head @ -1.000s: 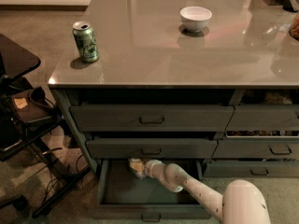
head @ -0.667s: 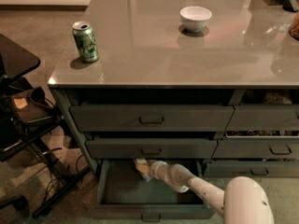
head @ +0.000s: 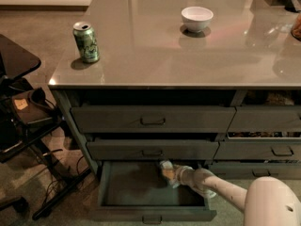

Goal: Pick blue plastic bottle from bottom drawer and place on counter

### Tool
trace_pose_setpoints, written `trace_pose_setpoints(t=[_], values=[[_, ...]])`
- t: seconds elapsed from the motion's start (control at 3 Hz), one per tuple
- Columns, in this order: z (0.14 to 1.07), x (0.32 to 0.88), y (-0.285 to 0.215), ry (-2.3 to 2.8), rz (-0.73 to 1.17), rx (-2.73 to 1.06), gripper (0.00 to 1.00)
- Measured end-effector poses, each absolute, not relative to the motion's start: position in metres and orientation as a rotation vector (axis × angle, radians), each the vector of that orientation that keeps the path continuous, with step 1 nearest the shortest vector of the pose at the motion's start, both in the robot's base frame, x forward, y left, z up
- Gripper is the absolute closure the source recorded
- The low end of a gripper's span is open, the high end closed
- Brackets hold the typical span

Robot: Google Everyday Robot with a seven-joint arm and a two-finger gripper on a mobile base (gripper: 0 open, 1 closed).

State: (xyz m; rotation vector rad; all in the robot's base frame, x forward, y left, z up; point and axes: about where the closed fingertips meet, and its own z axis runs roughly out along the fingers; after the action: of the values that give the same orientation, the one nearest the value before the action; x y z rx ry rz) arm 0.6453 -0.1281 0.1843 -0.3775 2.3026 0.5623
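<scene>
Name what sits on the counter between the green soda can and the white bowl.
Nothing; the camera view shows bare counter between soda can and white bowl. The gripper is down in the bottom drawer.

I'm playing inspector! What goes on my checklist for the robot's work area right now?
Surface: counter, glossy grey-brown.
Job's things: bottom drawer pulled open; blue plastic bottle inside it near the back, not yet on the counter.
Clutter: green can upright near the counter's left corner; white bowl farther back; more things cut off at the right edge.
Grippers: gripper down inside the bottom drawer, at the bottle.
Cables: cords on the floor under the black side table.
Surroundings: side table stands left of the cabinet; carpeted floor.
</scene>
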Motion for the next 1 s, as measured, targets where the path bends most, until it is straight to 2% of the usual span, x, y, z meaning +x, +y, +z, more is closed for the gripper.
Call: trace_pose_setpoints(t=[0.67, 1.0], values=[[0.191, 0.628, -0.129, 2.31, 0.567, -0.394, 1.0], [0.256, 0.602, -0.179, 2.249, 0.451, -0.429, 1.0]])
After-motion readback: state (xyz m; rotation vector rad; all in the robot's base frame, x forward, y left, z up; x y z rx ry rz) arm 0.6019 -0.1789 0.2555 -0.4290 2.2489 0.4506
